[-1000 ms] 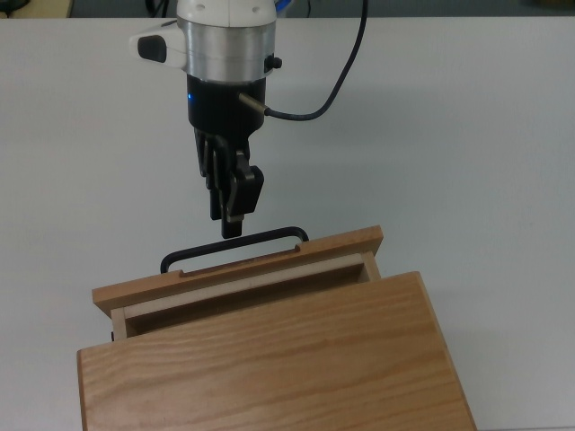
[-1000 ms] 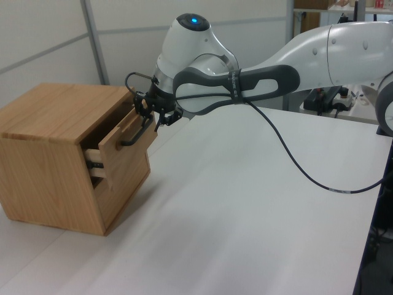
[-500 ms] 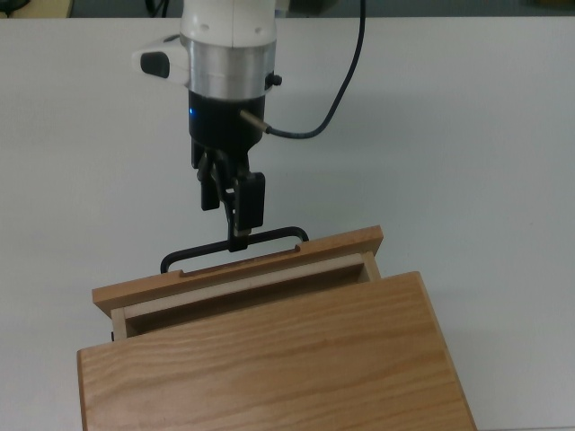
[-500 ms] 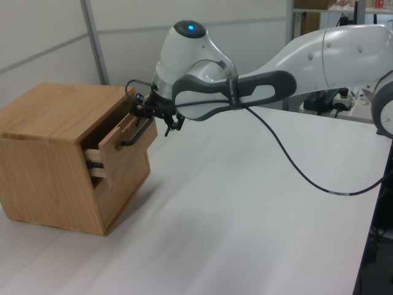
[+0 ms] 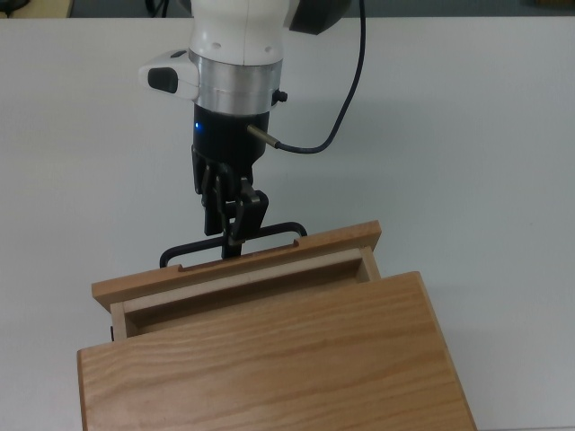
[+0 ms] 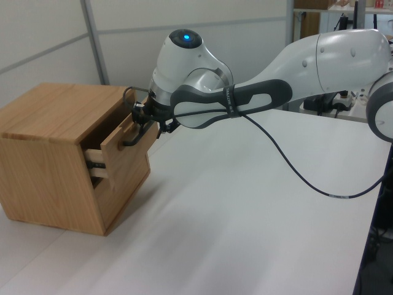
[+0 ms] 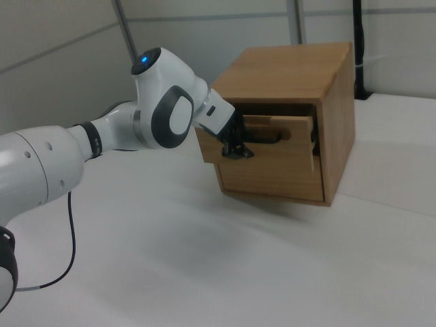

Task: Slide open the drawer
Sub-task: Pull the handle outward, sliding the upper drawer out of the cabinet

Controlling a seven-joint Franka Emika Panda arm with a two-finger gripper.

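The wooden box [image 5: 269, 359] sits on the white bench [image 5: 485, 135] and serves as the landmark here. The drawer [image 5: 238, 274] is at the top of the box's front face and stands partly pulled out, so that in the top view a strip of its inside shows between its front panel and the box's grained top panel. In the left view, the drawer's front panel [image 6: 126, 144] projects clear of the box's front, with the side rail showing behind it.

The black bar handle [image 5: 229, 244] runs along the drawer's front panel, on the side away from the box. The end effector [image 5: 232, 241] reaches the handle from the bench side, with the arm's white wrist further from the box. Its dark fingers [image 5: 243, 211] come down onto the middle of the bar; whether they are clenched on it or merely hooked against it cannot be told. A black cable [image 5: 346, 81] loops from the wrist, away from the box.
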